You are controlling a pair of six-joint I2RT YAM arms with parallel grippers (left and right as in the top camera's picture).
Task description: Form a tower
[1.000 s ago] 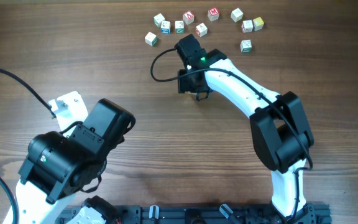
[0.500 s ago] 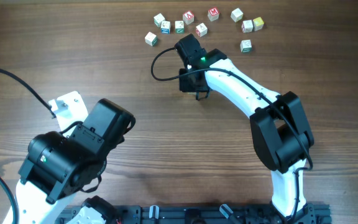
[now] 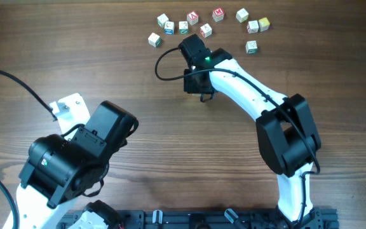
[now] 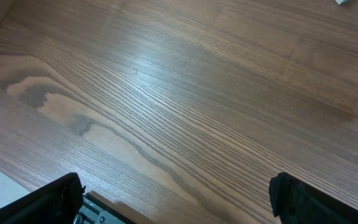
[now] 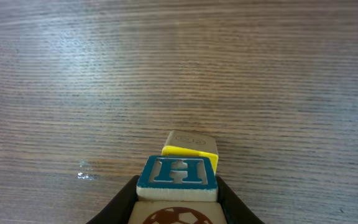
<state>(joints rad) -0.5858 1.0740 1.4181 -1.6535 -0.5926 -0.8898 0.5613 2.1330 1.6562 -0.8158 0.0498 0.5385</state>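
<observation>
In the right wrist view my right gripper (image 5: 178,199) is shut on a cube with a blue H face (image 5: 178,172); a brown ball picture is on its near face. Black fingers (image 5: 120,202) press both its sides. Just under it on the table sits a yellow-faced cube (image 5: 191,149) with a pale side. A stacked tower of two shows. From overhead the right gripper (image 3: 200,95) points down at mid-table and hides both cubes. My left gripper (image 4: 176,199) is open over bare wood, with nothing between its fingertips (image 4: 61,198).
Several loose letter cubes (image 3: 205,30) lie scattered along the far edge of the wooden table (image 3: 138,83), one (image 3: 251,46) a little nearer. The left arm (image 3: 75,159) sits at the near left, with a black cable (image 3: 18,83) running off left.
The right jaws have closed in on the H cube. The right arm has barely shifted. The left arm has not moved.
</observation>
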